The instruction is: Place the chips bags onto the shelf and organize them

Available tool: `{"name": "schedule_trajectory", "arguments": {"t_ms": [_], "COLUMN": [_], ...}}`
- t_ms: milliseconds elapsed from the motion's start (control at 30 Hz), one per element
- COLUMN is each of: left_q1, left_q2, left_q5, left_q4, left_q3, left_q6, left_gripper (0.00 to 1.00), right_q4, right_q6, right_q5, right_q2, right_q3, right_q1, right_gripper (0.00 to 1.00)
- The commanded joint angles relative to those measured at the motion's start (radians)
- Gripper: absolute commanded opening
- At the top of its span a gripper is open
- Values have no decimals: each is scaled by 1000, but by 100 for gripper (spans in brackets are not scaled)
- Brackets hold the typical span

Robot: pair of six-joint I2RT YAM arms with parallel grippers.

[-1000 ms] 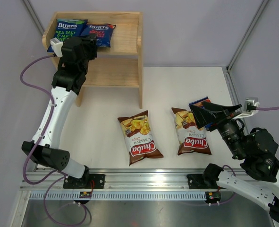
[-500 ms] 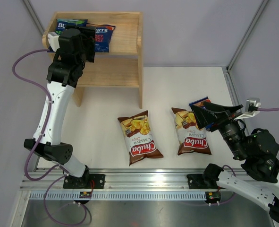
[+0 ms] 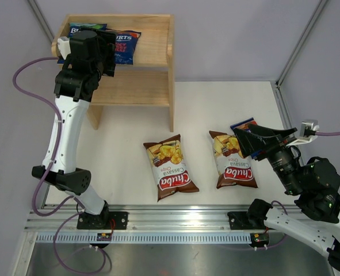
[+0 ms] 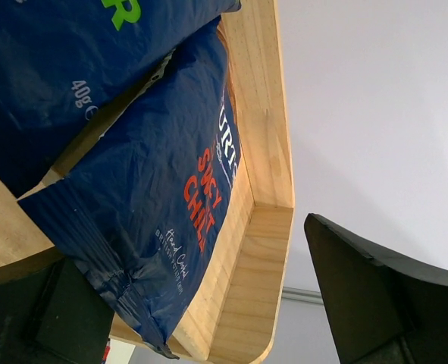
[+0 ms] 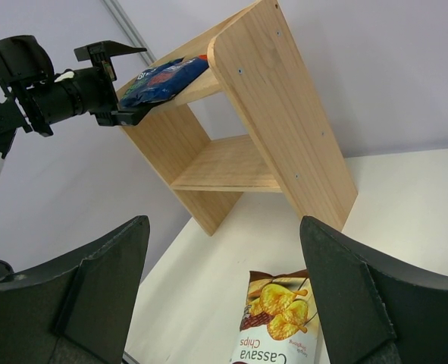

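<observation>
Two blue chips bags lie on the top tier of the wooden shelf [image 3: 144,86]: one with green text [image 3: 86,27] at the left, and one with a red label [image 3: 127,41] beside it. My left gripper [image 3: 110,53] is open at that tier's front edge. In the left wrist view the red-label bag [image 4: 155,205] has its lower end between the spread fingers [image 4: 375,296], which are apart from it. Two brown Chuba bags [image 3: 170,167] [image 3: 233,160] lie flat on the table. My right gripper [image 3: 256,141] hovers open over the right one, partly hiding a third blue bag [image 3: 244,123].
The shelf's lower tier [image 3: 132,87] holds nothing. Its tall side panel [image 5: 284,114] faces my right gripper [image 5: 224,296]. A metal rail [image 3: 170,221] runs along the near edge. Grey walls close in behind and on both sides.
My left gripper has opened and let go of the red-label blue bag on the top tier, shifting slightly up and back. The right arm has not moved.
</observation>
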Motion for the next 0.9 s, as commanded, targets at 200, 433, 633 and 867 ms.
{"name": "schedule_trajectory", "arguments": {"t_ms": [200, 433, 633, 867], "left_q1": [8, 29, 31, 43], "left_q2": [40, 25, 10, -36], "left_q5": [56, 100, 114, 130], "left_q4": [-201, -204, -224, -213], "left_q3": [84, 68, 65, -10], "left_q6": [-23, -54, -65, -73], "left_gripper": [99, 99, 99, 99], "right_q4": [9, 6, 5, 4], "right_q6": [10, 10, 12, 15], "right_q5": [24, 13, 4, 6], "right_q2": [-12, -18, -21, -29], "right_q3": [5, 5, 9, 5], "right_q1": [-4, -5, -5, -4], "right_gripper": [88, 87, 86, 86]}}
